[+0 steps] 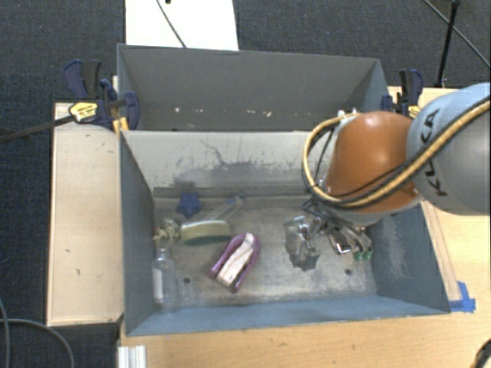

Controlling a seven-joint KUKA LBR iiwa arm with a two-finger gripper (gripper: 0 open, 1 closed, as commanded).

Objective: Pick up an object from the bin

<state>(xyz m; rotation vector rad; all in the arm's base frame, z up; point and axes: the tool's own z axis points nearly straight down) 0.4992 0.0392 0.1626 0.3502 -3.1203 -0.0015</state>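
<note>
My gripper [304,245] hangs low over the bin floor, right of the middle, under the arm's orange cover. A clear, shiny crumpled thing lies under its left side. A purple and white packet [235,260] lies tilted on the floor a short way to its left. A small green thing [360,256] sits just to its right, partly hidden by the gripper's metal parts. Further left lies a pale green oblong thing [202,230].
At the left of the bin lie a small blue piece [189,204], a clear stick [228,205] by the back wall and a clear little bottle [160,274] along the left wall. The arm and its cables cover the bin's right part.
</note>
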